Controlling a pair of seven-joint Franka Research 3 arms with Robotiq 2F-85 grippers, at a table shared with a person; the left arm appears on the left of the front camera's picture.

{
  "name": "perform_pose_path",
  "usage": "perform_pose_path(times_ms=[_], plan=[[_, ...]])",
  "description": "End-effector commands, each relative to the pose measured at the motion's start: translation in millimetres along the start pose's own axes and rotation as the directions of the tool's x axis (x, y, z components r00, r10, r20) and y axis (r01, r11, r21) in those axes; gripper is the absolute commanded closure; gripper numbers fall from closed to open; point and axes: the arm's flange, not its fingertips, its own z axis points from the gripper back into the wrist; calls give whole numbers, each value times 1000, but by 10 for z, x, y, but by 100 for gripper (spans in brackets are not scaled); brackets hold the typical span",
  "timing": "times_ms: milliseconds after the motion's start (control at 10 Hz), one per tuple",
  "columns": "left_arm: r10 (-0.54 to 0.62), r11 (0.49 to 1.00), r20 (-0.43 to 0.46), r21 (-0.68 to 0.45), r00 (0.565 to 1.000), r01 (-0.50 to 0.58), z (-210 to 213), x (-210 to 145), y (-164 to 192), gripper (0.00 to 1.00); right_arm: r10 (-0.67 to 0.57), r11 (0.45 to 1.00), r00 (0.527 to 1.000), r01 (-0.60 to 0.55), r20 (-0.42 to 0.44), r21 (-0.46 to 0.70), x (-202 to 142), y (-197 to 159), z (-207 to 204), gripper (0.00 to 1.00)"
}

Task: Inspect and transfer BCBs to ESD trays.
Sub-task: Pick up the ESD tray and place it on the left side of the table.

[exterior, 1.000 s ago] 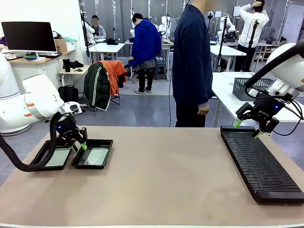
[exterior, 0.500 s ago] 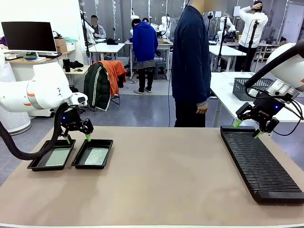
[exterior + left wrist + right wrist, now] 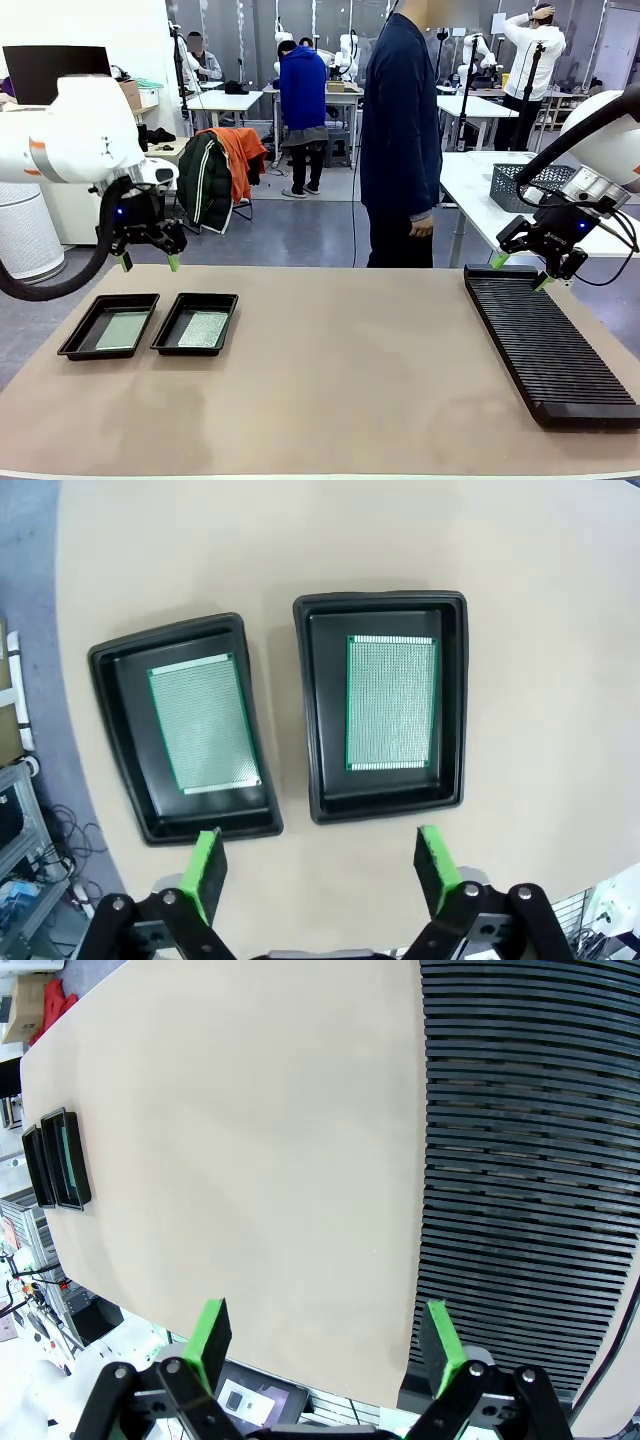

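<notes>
We see a board [image 3: 391,702] lying flat in each of the two trays [image 3: 195,322]. Our left gripper [image 3: 146,264] hangs above them, jaws spread and empty. Our right gripper [image 3: 520,270] hovers, released, over the slotted rack [image 3: 545,345].

Cut off at the right wrist view's right edge: the black slotted rack [image 3: 530,1160]; small there, with just a green strip of a board showing in the nearer one: the two ESD trays [image 3: 58,1160]; cropped at the front view's top: the person [image 3: 400,130]
</notes>
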Motion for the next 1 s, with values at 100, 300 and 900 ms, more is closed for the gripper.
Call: perform_pose_path(times_ms=[100, 300, 900], plan=[[15, 998, -3, 54, 1000, -15, 152, 3, -64, 0, -20, 1000, 1000, 21, 20, -5, -19, 15, -10, 0], [-10, 1000, 8, 18, 1000, 10, 172, -12, -26, 0, -20, 1000, 1000, 21, 20, -5, -19, 15, -10, 0], [-10, 1000, 8, 18, 1000, 10, 172, -12, -26, 0, -20, 1000, 1000, 21, 20, -5, -19, 15, -10, 0]])
